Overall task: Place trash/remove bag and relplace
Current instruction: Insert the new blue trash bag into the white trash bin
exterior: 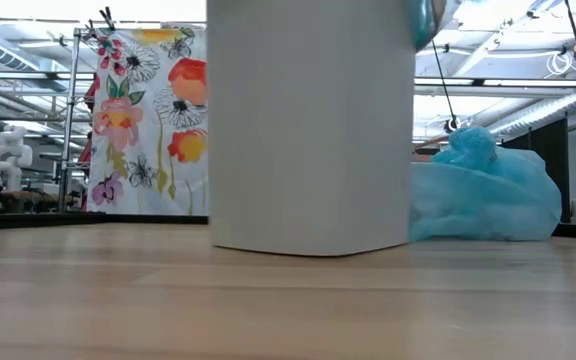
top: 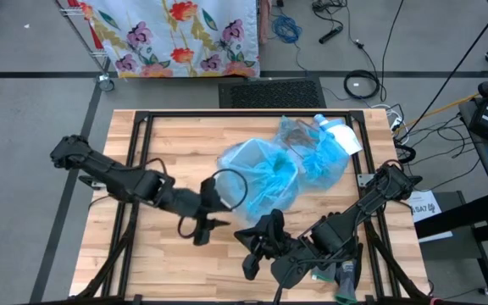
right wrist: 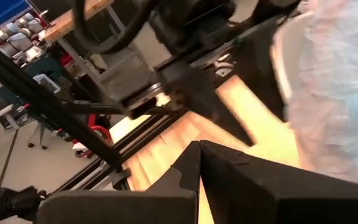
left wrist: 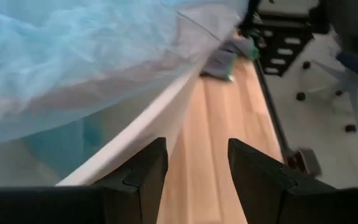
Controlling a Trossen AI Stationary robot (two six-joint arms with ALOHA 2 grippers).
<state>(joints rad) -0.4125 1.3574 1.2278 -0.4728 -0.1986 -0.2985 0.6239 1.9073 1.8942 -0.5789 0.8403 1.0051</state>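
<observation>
A white bin (top: 246, 158) stands upright on the table's middle (exterior: 308, 130), with a thin blue bag (top: 274, 182) draped over its top. Its rim (left wrist: 148, 118) and the bag (left wrist: 73, 56) fill the upper left of the left wrist view. Behind it to the right, a full blue bag (top: 320, 152) rests on the table (exterior: 483, 195); brown paper trash (top: 295, 131) shows through it. My left gripper (top: 213, 222) hovers open just near-left of the bin (left wrist: 197, 168). My right gripper (top: 257, 247) is shut on nothing at the bin's near side (right wrist: 199, 162).
A white sheet (top: 346, 138) lies by the full bag at the far right. A grey-green object (top: 344, 276) lies at the near edge under my right arm. Bare wood (top: 159, 144) stretches left of the bin. A flowered cloth (top: 176, 34) hangs beyond the far edge.
</observation>
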